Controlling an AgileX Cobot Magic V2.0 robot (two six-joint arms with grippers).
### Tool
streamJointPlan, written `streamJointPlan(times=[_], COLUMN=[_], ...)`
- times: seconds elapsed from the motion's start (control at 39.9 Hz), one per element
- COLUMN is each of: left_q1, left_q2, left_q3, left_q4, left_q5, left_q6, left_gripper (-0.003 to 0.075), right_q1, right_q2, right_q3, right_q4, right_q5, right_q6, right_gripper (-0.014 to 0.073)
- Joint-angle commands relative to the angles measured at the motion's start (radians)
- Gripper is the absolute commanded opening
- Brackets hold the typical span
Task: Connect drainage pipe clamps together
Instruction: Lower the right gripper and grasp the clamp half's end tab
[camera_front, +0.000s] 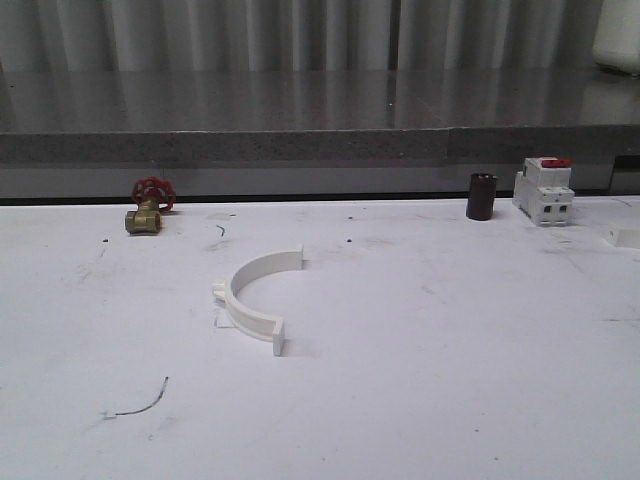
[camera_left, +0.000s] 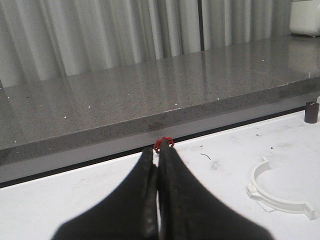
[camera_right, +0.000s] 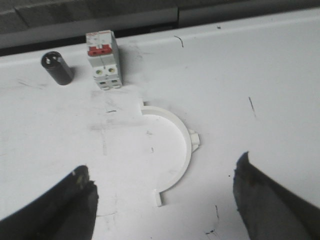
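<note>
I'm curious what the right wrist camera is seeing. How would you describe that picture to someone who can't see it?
A white half-ring pipe clamp lies flat on a white table, beyond the wide-open black fingers of the right end effector. Farther off stand a white circuit breaker with a red switch and a small black cylinder.

We can read no text, label, brand or number on anything here, including the white boxy breaker with red switch (camera_right: 103, 60).

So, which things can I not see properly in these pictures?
Front view: the white piece is cut off by the right edge; its shape is unclear.
Left wrist view: the red-handled valve is mostly hidden behind the shut left gripper.
Right wrist view: the breaker lettering is too small.
</note>
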Motion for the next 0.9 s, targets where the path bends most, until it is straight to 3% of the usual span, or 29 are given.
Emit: streamJointPlan(times=[0.0, 0.28, 0.53, 0.88], left_q1=[-0.004, -0.004, -0.004, -0.004], left_q2=[0.013, 0.013, 0.013, 0.013], left_q3=[-0.024, -0.024, -0.024, -0.024], left_q4=[0.011, 0.011, 0.011, 0.011], left_q5=[-0.082, -0.082, -0.082, -0.082], left_q6=[-0.001, -0.001, -0.001, -0.001], left_gripper=[-0.002, -0.002, -0.002, -0.002], right_q1=[-0.031, -0.055, -0.055, -0.055], right_q2=[0.077, 0.371, 0.614, 0.763], right_q3=[-0.096, -0.274, -0.488, -0.54], right_q4=[-0.009, -0.018, -0.019, -0.018], right_q5=[-0.018, 0.056, 0.233, 0.283], right_q6=[-0.001, -0.023, -0.067, -0.067], right_gripper=[0.058, 0.058, 0.058, 0.058])
